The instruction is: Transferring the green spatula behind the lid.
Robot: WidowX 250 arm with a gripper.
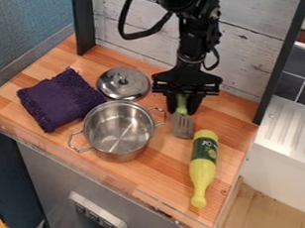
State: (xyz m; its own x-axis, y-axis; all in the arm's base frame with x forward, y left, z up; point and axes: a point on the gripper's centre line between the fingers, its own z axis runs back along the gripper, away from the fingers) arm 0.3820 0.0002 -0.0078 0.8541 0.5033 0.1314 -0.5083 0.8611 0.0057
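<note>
My gripper (183, 104) points down at the back of the wooden counter, right of the lid and behind the pot's right side. It is shut on the green handle of the spatula (182, 106); the upper end of the handle is hidden by the gripper. The spatula's grey slotted blade extends toward the front, between the pot and the bottle. The silver lid (123, 85) lies knob up on the counter, behind the pot and left of the gripper.
A steel pot (119, 129) with two handles stands in the middle of the counter (151, 181). Left of it lies a folded purple cloth (60, 99). A yellow bottle (203, 165) lies at the right. A wooden back wall (246, 49) rises behind, between dark posts.
</note>
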